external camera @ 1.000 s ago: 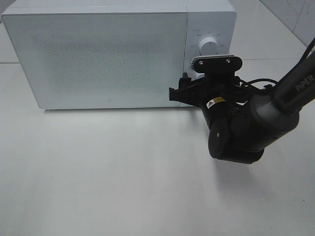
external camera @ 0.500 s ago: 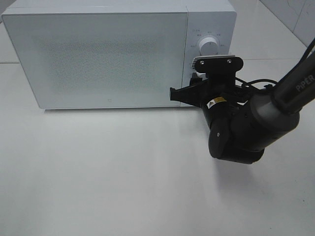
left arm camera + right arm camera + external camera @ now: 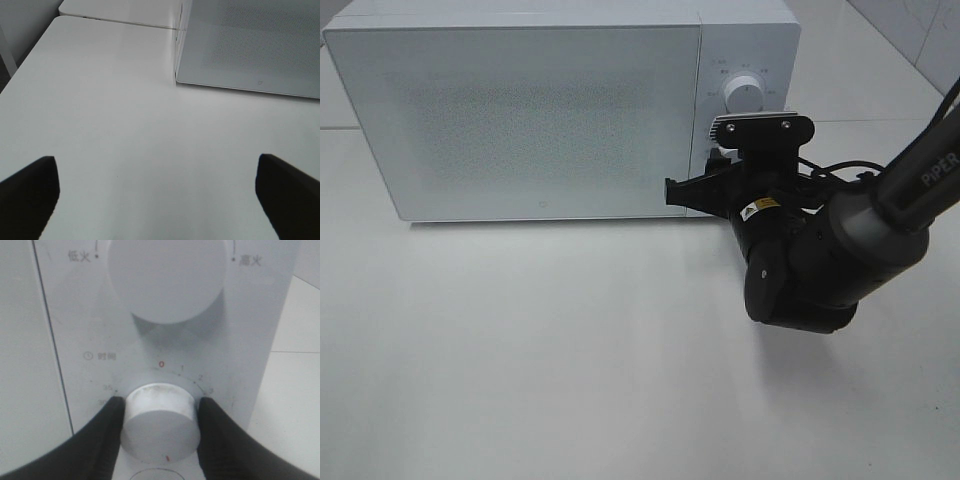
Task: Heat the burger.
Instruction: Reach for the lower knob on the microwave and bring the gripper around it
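Observation:
No burger shows in any view. The white microwave (image 3: 530, 120) stands at the back of the table with its door closed. My right gripper (image 3: 717, 158) is at the microwave's control panel. In the right wrist view it (image 3: 160, 405) is shut on the lower timer knob (image 3: 159, 422), one black finger on each side. The knob's red mark points down, away from the red 0. My left gripper (image 3: 156, 164) is open and empty over bare table, to the left of the microwave; it is outside the exterior high view.
The upper power knob (image 3: 744, 92) sits above the timer knob and fills the top of the right wrist view (image 3: 167, 277). My right arm (image 3: 820, 260) hangs over the table in front of the panel. White table (image 3: 570, 360) lies in front of the microwave.
The right wrist shifted very slightly at the panel a second ago and has stayed still since. Its fingers closed on the timer knob. Nothing else moved.

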`<action>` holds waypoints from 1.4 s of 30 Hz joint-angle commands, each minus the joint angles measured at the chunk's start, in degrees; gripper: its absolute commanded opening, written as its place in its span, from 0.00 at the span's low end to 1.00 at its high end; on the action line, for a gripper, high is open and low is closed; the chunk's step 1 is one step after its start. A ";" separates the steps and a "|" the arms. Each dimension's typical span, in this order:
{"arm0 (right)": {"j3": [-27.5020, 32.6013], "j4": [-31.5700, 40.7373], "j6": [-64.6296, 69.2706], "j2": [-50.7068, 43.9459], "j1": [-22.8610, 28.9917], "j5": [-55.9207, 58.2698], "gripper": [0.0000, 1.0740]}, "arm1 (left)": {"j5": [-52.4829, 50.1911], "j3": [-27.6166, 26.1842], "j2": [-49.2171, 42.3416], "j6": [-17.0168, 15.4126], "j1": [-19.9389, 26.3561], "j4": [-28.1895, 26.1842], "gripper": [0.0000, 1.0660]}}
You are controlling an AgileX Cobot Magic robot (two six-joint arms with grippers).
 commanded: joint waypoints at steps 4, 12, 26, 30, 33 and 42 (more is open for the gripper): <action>-1.09 -3.09 1.09 0.00 -0.57 -9.45 0.00 | 0.00 0.17 -1.09 -0.46 0.11 -0.17 0.94; -1.09 -3.15 10.60 0.00 -0.57 -11.63 0.00 | 0.00 0.17 -1.09 -0.46 0.11 -0.17 0.94; -1.09 -3.38 38.56 0.00 -0.57 -9.28 0.00 | 0.00 0.17 -1.09 -0.46 0.11 -0.17 0.94; -1.09 -5.79 49.33 0.00 -0.57 -9.57 0.00 | 0.00 0.17 -1.09 -0.46 0.11 -0.17 0.94; -1.09 -6.47 59.24 0.00 -0.57 -9.57 0.00 | 0.00 0.17 -1.09 -0.46 0.11 -0.17 0.94; -1.09 -9.28 71.68 0.00 -0.57 -11.46 0.00 | 0.00 0.17 -1.09 -0.46 0.11 -0.17 0.94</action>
